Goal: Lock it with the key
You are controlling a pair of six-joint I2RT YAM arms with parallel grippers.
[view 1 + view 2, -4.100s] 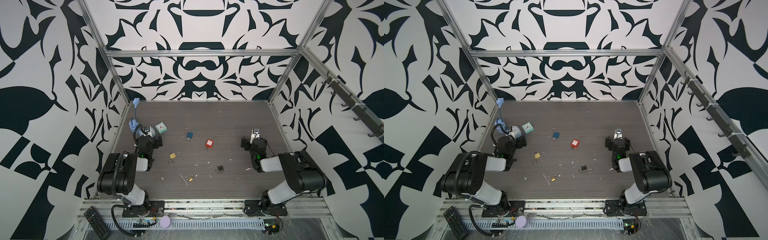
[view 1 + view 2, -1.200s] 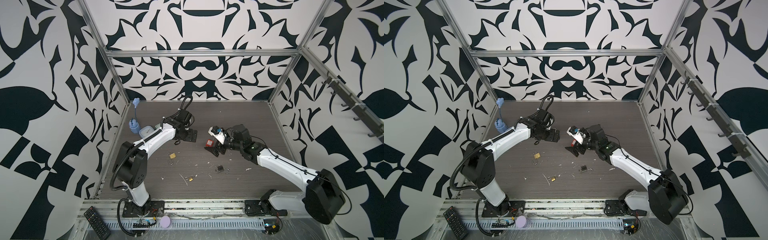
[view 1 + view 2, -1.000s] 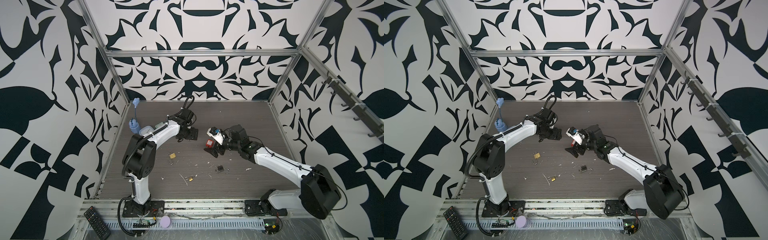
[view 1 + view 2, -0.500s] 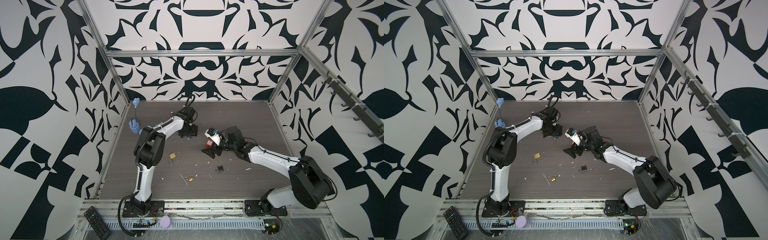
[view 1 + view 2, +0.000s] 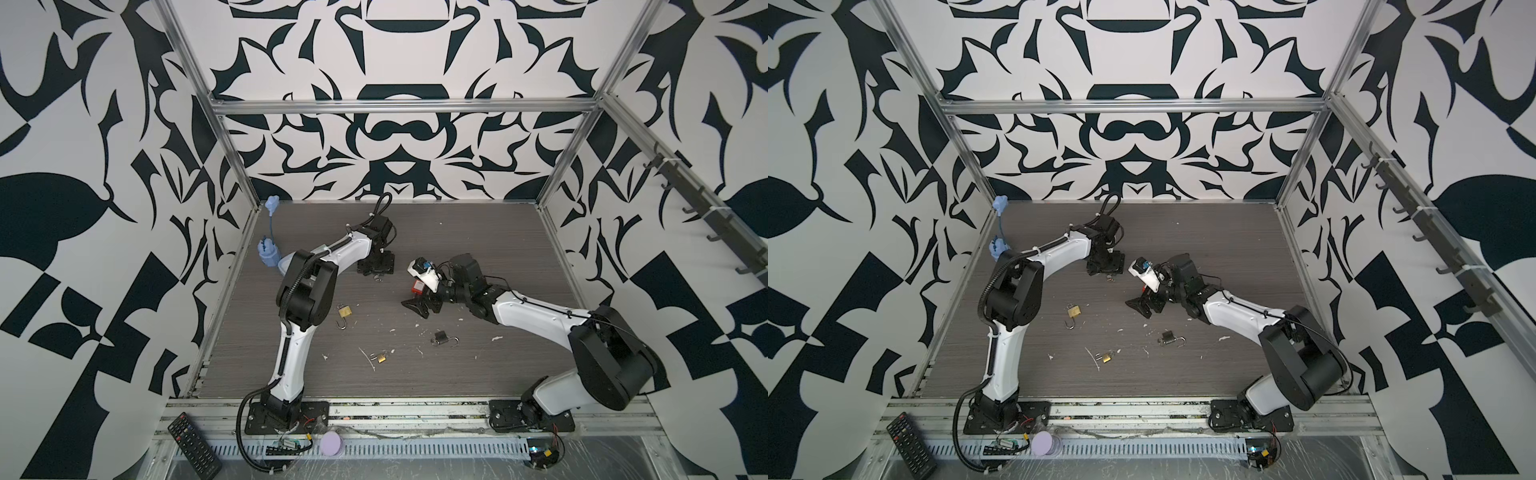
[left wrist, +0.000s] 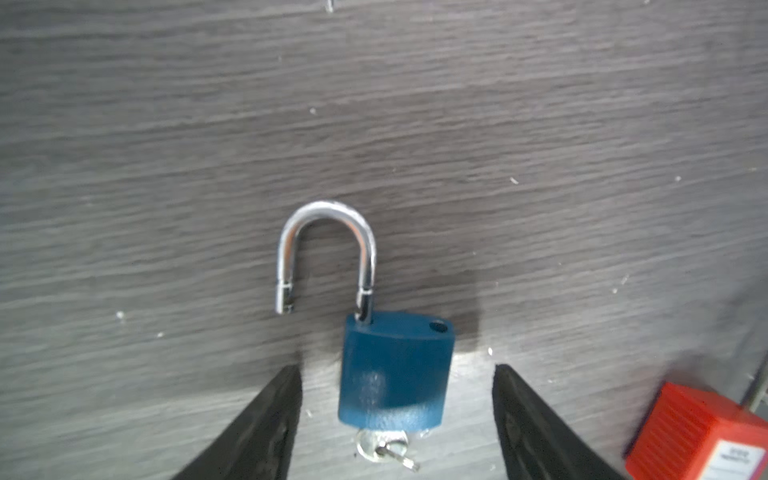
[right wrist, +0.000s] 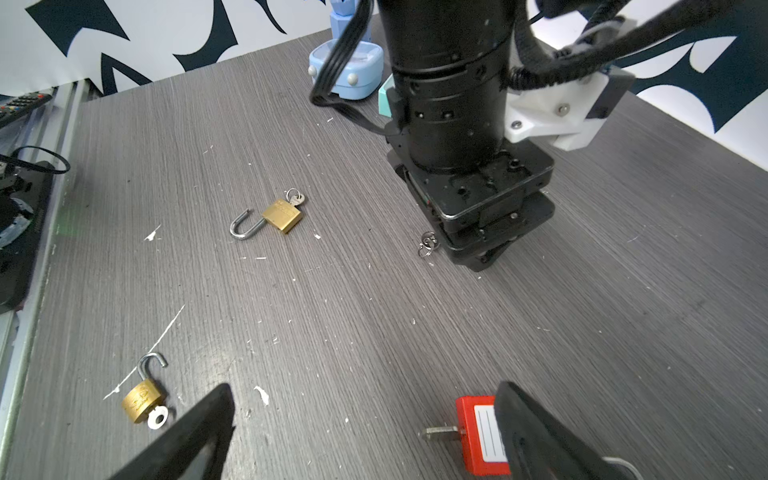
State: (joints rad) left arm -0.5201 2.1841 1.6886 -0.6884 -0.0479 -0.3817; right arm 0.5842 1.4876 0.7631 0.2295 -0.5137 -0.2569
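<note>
A blue padlock (image 6: 395,374) lies flat on the table with its steel shackle (image 6: 326,249) swung open. A key (image 6: 384,449) sticks in its base. My left gripper (image 6: 397,369) is open and straddles the lock body, with a gap on each side. In both top views that gripper (image 5: 376,266) (image 5: 1105,266) points down and hides the lock; only the key ring (image 5: 378,277) peeks out. My right gripper (image 7: 365,388) is open, over the table beside a red padlock (image 7: 478,436), which one finger partly covers.
Two brass padlocks (image 5: 345,311) (image 5: 381,356) and a black padlock (image 5: 441,337) lie open toward the front of the table. A light blue object (image 5: 268,257) stands by the left wall. A remote (image 5: 193,444) rests on the front rail. White specks litter the table.
Both arms left their folded rest poses and reached to mid-table. Over the last second the left gripper settled over the blue padlock and its jaws narrowed; the right gripper came to a stop beside the red padlock.
</note>
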